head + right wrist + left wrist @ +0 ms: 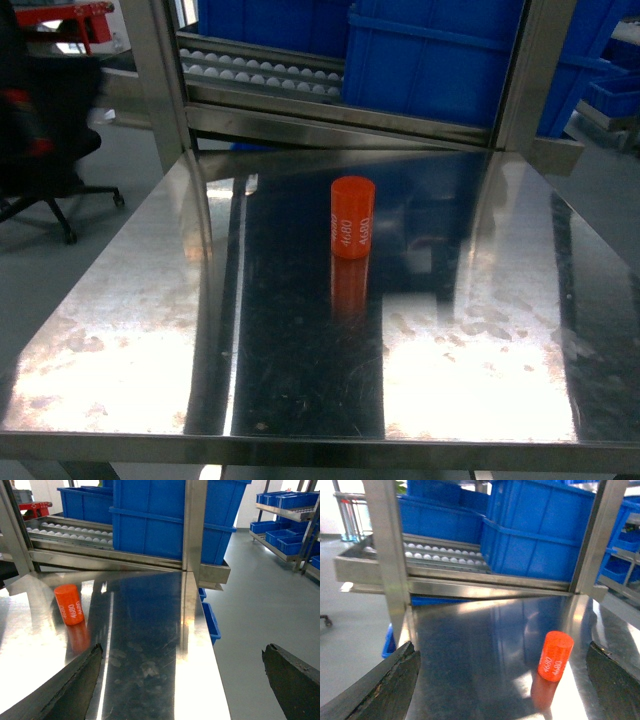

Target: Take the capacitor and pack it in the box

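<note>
Just ahead of left end effector (502, 690), capacitor (555, 656)

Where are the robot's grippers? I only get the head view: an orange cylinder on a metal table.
Observer: Outside your view. The left wrist camera shows the left gripper open, with the capacitor ahead of it, untouched.
Operator: And the other one?
Observer: The right gripper is open too; the capacitor stands far to its left.
Operator: Any box to pack it in?
Observer: Blue bins behind the table, in every view. The right wrist camera only adds blue bins low beside the table.
</note>
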Tool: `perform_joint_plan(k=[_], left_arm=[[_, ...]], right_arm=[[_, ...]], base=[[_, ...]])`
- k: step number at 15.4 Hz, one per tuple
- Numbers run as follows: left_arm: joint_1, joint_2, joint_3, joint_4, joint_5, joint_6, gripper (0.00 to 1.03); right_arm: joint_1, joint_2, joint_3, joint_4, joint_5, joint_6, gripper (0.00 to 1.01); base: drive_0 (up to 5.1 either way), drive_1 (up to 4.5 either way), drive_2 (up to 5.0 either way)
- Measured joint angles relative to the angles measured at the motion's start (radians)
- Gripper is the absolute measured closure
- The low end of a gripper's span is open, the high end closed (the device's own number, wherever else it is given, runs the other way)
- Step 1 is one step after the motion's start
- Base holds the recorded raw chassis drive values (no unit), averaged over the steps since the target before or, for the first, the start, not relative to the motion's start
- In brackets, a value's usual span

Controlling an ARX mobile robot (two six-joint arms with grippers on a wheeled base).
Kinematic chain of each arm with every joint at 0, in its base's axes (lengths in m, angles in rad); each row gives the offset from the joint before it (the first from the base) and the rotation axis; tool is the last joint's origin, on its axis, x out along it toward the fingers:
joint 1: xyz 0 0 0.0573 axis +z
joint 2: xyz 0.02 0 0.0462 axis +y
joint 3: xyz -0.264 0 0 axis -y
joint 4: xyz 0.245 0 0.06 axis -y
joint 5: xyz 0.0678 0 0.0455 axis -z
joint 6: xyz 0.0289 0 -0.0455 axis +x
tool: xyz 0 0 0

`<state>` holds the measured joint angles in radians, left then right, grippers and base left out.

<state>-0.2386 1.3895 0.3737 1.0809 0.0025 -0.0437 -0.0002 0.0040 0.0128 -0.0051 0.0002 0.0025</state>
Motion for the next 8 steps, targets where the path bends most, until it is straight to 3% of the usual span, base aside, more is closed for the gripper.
perform_joint_plan(k=[1,4,8], left_arm=[[-0.039,0.188,0.101,0.038,0.015,0.024,0.05],[-0.111,0.500,0.325,-0.029,0.063,0.031,0.05],[-0.132,0.732,0.591,-0.103,0.107,0.050,0.05]], right_arm=[[0.000,0.000,0.000,0.000,0.000,0.000,0.03],[0.000,0.000,0.000,0.000,0.000,0.000,0.03],[0.000,0.000,0.000,0.000,0.000,0.000,0.03]], base=[[0.0,0.00,0.0],[0.0,0.00,0.0],[0.0,0.00,0.0]])
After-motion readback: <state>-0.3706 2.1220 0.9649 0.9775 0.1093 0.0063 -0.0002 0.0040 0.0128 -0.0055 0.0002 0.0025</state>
